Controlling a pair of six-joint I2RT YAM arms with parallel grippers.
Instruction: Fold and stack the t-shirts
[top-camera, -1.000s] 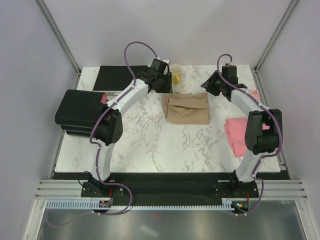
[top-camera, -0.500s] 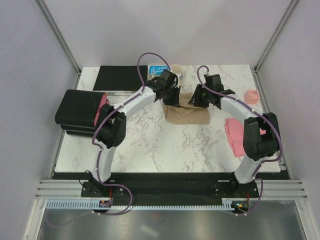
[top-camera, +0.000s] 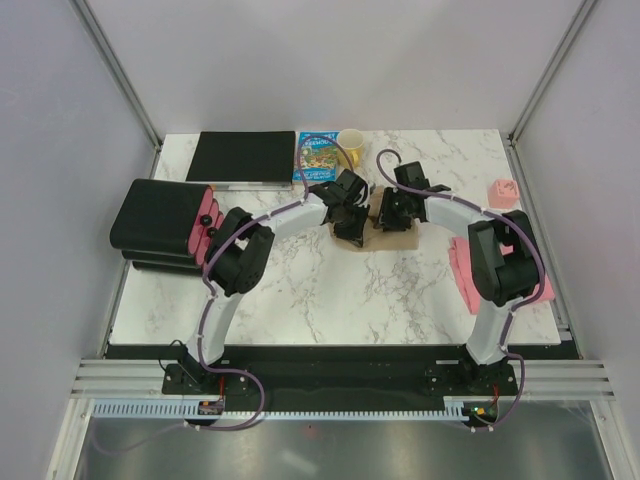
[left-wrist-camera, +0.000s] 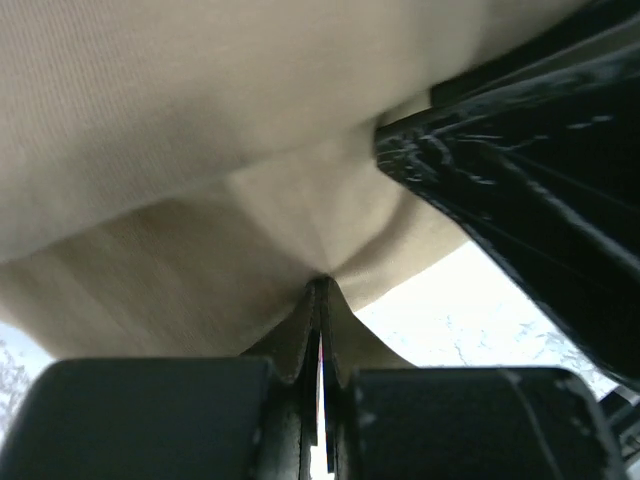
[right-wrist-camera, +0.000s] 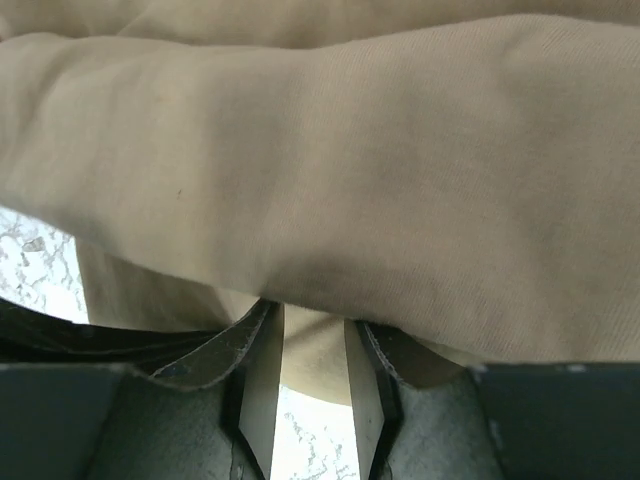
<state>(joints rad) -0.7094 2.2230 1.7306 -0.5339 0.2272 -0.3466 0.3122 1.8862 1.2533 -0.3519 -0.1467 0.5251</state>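
The tan t-shirt (top-camera: 400, 240) lies folded at the table's middle back, mostly hidden under both grippers. My left gripper (top-camera: 352, 226) is at its left edge. In the left wrist view that gripper (left-wrist-camera: 320, 285) is shut on a pinched fold of the tan cloth (left-wrist-camera: 200, 150). My right gripper (top-camera: 388, 214) is at the shirt's middle. Its jaws (right-wrist-camera: 312, 320) stand apart, with an edge of the tan cloth (right-wrist-camera: 350, 150) between the tips. The pink t-shirt (top-camera: 461, 266) lies folded at the right edge, partly behind the right arm.
A pink-and-black drawer box (top-camera: 160, 225) stands at the left edge. Along the back lie a black mat (top-camera: 245, 157), a blue book (top-camera: 318, 155) and a yellow cup (top-camera: 351, 143). A small pink block (top-camera: 503, 192) sits at the back right.
Both arms have swung inward and down onto the tan t-shirt. The left gripper has shut on the cloth. The right jaws have narrowed around its edge.
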